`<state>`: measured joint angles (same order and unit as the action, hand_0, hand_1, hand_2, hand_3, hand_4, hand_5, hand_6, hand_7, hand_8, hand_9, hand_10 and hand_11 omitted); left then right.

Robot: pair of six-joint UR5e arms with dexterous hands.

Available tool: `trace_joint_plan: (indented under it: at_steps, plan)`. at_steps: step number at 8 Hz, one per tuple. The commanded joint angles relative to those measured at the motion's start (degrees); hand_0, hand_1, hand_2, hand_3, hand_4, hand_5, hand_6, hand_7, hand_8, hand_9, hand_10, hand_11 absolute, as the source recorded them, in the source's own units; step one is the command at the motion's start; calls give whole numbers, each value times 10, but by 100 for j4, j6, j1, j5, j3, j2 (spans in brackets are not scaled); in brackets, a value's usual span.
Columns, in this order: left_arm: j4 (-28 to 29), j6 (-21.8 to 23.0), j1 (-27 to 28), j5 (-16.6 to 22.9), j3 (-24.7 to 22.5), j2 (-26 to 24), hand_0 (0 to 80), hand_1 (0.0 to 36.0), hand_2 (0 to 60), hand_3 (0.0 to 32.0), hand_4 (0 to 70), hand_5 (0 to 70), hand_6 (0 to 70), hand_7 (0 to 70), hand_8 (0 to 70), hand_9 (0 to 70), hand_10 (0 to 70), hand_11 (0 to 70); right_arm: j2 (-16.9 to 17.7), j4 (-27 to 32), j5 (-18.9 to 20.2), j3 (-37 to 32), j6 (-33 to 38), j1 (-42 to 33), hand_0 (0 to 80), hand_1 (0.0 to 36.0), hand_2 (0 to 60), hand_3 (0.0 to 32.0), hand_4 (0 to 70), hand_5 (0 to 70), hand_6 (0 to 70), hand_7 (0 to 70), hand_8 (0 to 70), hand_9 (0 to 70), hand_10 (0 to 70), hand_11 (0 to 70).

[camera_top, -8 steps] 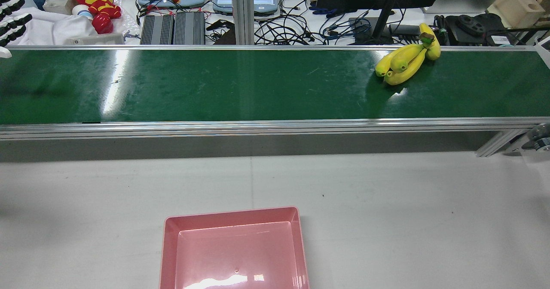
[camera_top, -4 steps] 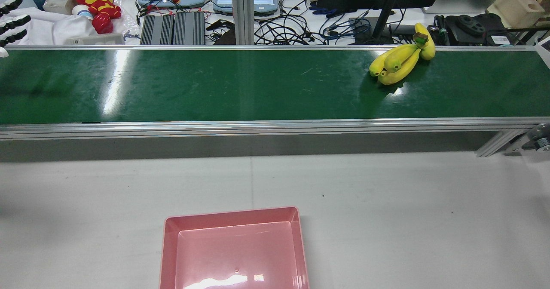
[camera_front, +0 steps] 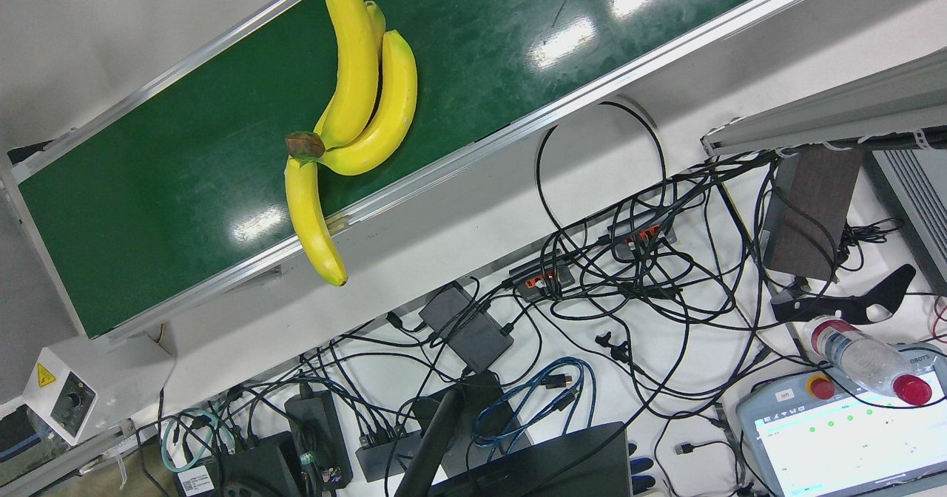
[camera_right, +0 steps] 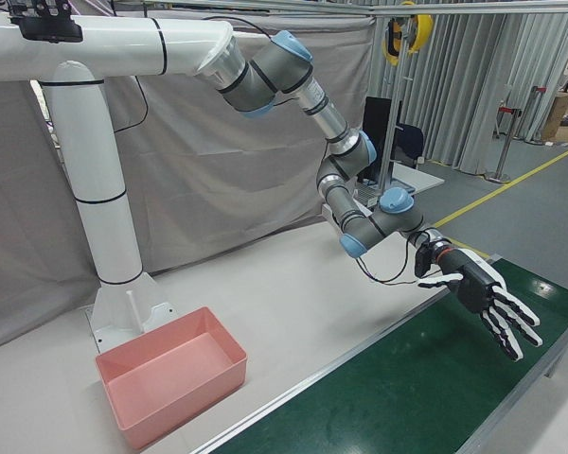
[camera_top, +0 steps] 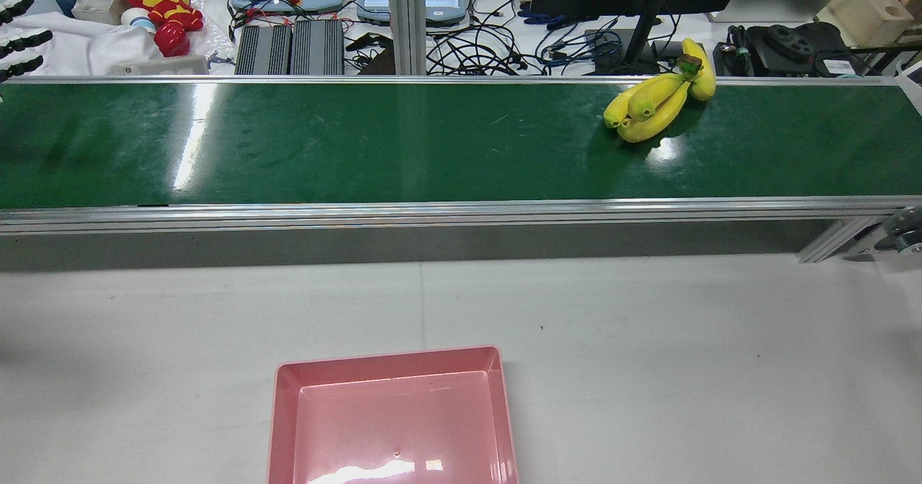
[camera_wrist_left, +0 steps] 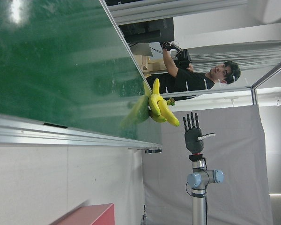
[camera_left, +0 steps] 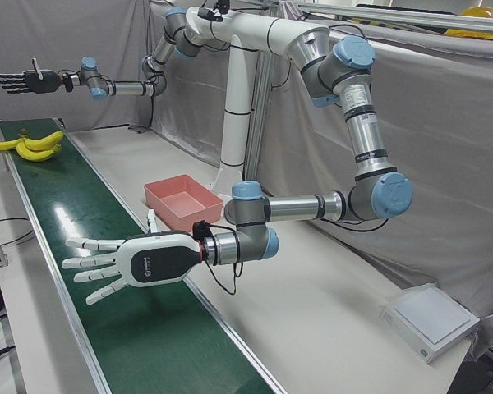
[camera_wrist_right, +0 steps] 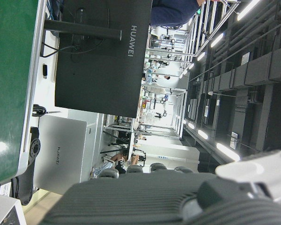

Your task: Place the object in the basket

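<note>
Here the green conveyor belt (camera_top: 403, 142) spans the station from side to side, framed by aluminium rails, with the white tabletop (camera_top: 648, 369) along its near side in the rear view. The two white arms rise from a shared pedestal on the tabletop.

The pink basket (camera_top: 392, 419) sits on the tabletop near the near edge, slightly left of centre in the rear view, well apart from the belt. Its inside shows nothing but a light reflection.

The left hand (camera_left: 119, 263) hangs above the left end of the belt, palm facing sideways, fingers spread apart and holding nothing. In the rear view only its fingertips (camera_top: 21, 19) show at the left edge.

The right hand (camera_left: 25, 81) hangs above the right end of the belt, fingers likewise extended and apart, holding nothing; the left hand view shows it held out level beyond the fruit.

The bunch of bananas (camera_top: 655, 99) lies on the belt toward its right end in the rear view, against the far rail. The brown stem (camera_front: 305, 144) points toward that rail, and one banana (camera_front: 314, 220) overhangs it, as the front view shows. Neither hand touches the bunch
</note>
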<state>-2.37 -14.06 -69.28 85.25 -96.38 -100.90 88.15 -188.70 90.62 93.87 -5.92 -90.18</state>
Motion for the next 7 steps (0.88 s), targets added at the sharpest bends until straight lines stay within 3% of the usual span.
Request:
trace_joint_plan:
  at_steps: [1,4,5,6,7]
  plan:
    - [0,0,-6,0,5,0,597,121,0,222,0,124,3,66,83,89,14,43,0,0,0,0,3,0,0,0,0,0,0,0,0,0,0,0,0,0]
    - [0,62,-41,0,-13,9,498,89,0,126,41,162,13,72,87,101,34,62,0,0,0,0,3,0,0,0,0,0,0,0,0,0,0,0,0,0]
    - [0,62,-42,0,-13,9,528,128,0,60,108,194,24,82,93,116,47,85,0,0,0,0,-6,0,0,0,0,0,0,0,0,0,0,0,0,0]
    - [0,62,-42,0,-13,9,556,160,0,30,141,220,30,93,102,130,59,105,0,0,0,0,-6,-9,0,0,0,0,0,0,0,0,0,0,0,0]
    - [0,62,-50,0,-13,0,566,165,0,6,169,226,29,96,100,127,66,115,0,0,0,0,3,0,0,0,0,0,0,0,0,0,0,0,0,0]
